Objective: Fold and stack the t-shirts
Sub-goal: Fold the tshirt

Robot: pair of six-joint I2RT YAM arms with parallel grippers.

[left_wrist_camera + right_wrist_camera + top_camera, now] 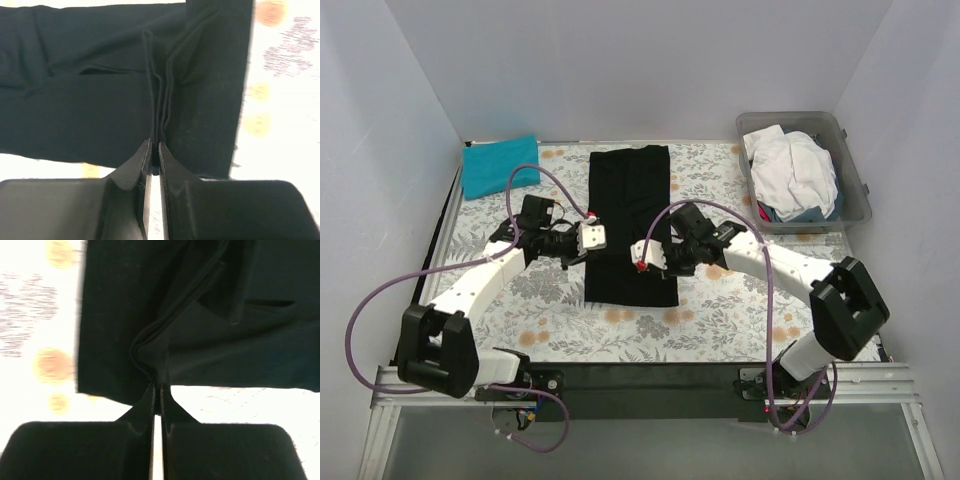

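Observation:
The black t-shirt (630,215) lies as a long narrow folded strip down the middle of the table. My left gripper (590,238) is shut on its left edge; the left wrist view shows the cloth (100,100) pinched into a ridge between the jaws (154,147). My right gripper (648,256) is shut on its right edge, with the cloth (200,330) bunched at the jaws (157,389). The teal-blue t-shirt (500,165) lies folded at the back left corner. The white t-shirt (790,170) is crumpled in the tub.
A clear grey plastic tub (858,190) stands at the back right, holding the white cloth over other coloured cloth. The floral table cloth (570,310) covers the table. White walls close in the left, back and right sides.

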